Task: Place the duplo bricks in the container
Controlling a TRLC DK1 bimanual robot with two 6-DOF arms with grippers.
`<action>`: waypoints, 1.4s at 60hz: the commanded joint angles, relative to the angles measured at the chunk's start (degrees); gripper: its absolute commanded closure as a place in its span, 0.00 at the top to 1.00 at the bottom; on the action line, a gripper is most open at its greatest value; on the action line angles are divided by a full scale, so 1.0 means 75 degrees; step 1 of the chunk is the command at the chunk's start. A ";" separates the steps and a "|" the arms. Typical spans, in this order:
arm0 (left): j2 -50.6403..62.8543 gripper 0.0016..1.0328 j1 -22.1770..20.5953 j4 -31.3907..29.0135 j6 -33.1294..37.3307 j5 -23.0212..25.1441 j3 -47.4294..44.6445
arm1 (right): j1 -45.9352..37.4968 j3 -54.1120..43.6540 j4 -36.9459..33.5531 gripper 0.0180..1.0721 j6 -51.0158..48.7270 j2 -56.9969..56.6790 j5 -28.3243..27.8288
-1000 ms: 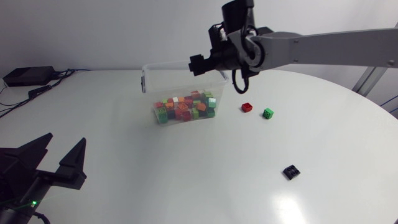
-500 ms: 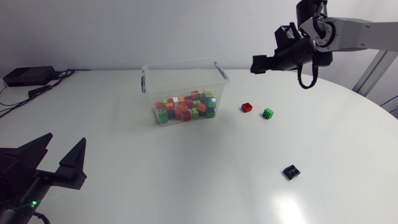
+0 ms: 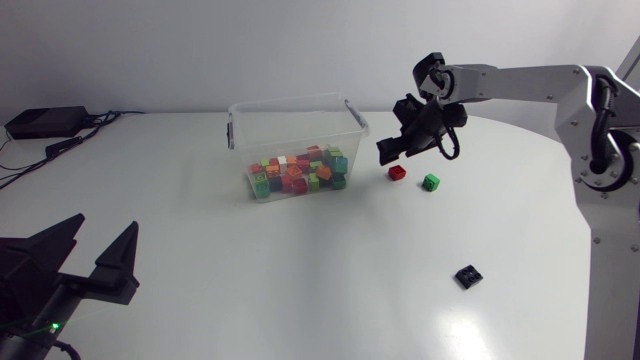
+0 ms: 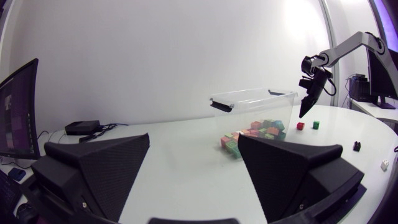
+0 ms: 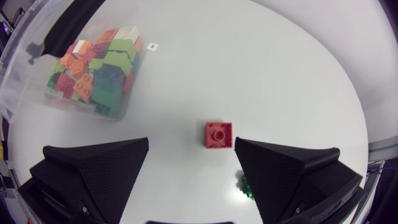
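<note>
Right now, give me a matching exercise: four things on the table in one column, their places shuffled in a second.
1 red brick
2 green brick
3 black brick
4 container

A holds many mixed bricks
B far from the other three
C just ahead of the right gripper, fingers open
D beside the red brick, on its side away from the container

Pairs: 1-C, 2-D, 3-B, 4-A

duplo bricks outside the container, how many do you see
4: a red brick below the right gripper, a green brick beside the red, a black brick far from both, and a white brick near the black. Pale ones may go unseen.
</note>
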 commanded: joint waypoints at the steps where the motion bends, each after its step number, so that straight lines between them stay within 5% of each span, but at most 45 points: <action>1: -0.0063 0.96 0.0069 0.0098 0.0070 0.0087 -0.0144 | 0.0031 0.0415 -0.0186 0.95 -0.0252 0.0547 0.0187; 30: -0.0063 0.96 0.0069 0.0098 0.0070 0.0087 -0.0144 | -0.0344 0.1365 -0.0432 0.85 -0.0639 0.1684 0.0222; 55: -0.0063 0.96 0.0069 0.0098 0.0070 0.0075 -0.0144 | -0.0262 0.1236 -0.0115 0.28 -0.0627 0.1918 0.0210; 84: -0.0063 0.96 0.0069 0.0098 0.0070 0.0087 -0.0144 | 0.0746 -0.1952 0.0799 0.26 0.0346 -0.3473 -0.0071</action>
